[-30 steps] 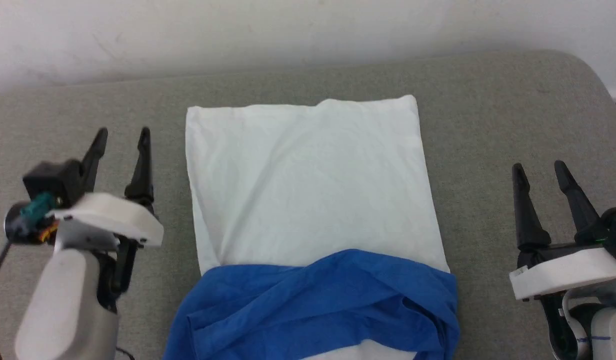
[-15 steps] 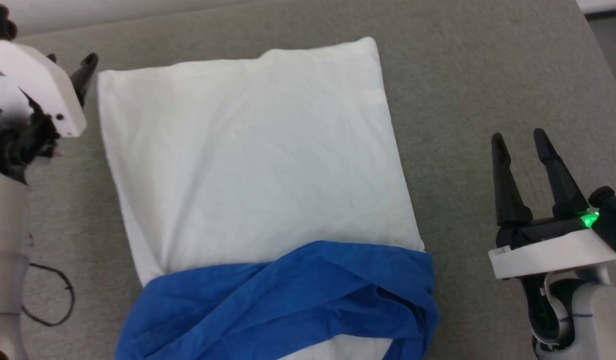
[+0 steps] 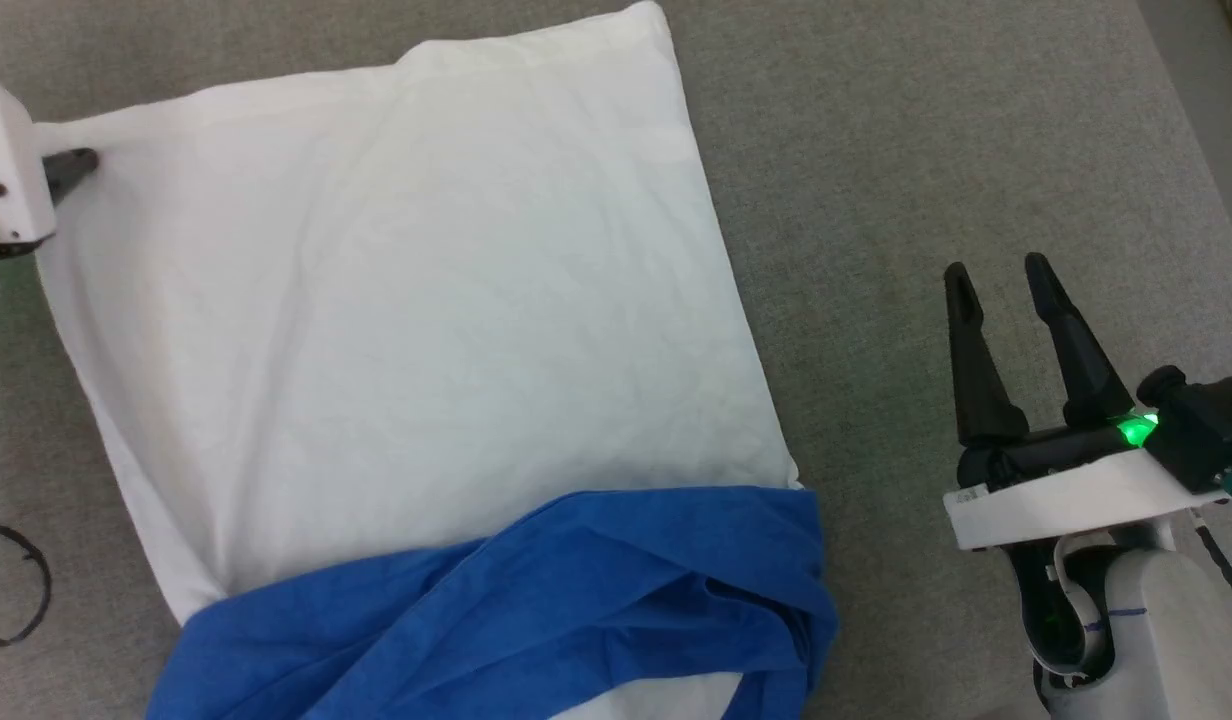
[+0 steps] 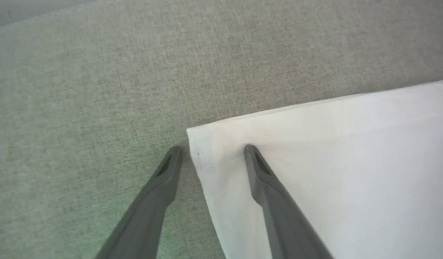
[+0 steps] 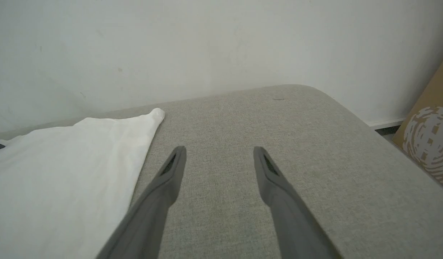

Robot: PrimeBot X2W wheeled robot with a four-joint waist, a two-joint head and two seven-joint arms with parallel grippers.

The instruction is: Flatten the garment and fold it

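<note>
Grey upholstered surface (image 3: 926, 150) carries the garment (image 3: 396, 330), white body spread flat, blue sleeves (image 3: 536, 600) bunched across its near end. Left gripper (image 4: 212, 148), jaws wide, straddles its far-left corner, holding nothing; right gripper (image 3: 996, 264) hangs open over bare upholstery well to its right.

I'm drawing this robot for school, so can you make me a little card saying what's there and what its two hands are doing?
Garment: soft white shirt, flat on the grey fabric surface
Sleeves: royal-blue sleeves crumpled across its near end
Left hand: open, fingers either side of the shirt's far left corner
Right hand: open, holding nothing, over bare surface right of the shirt
</note>
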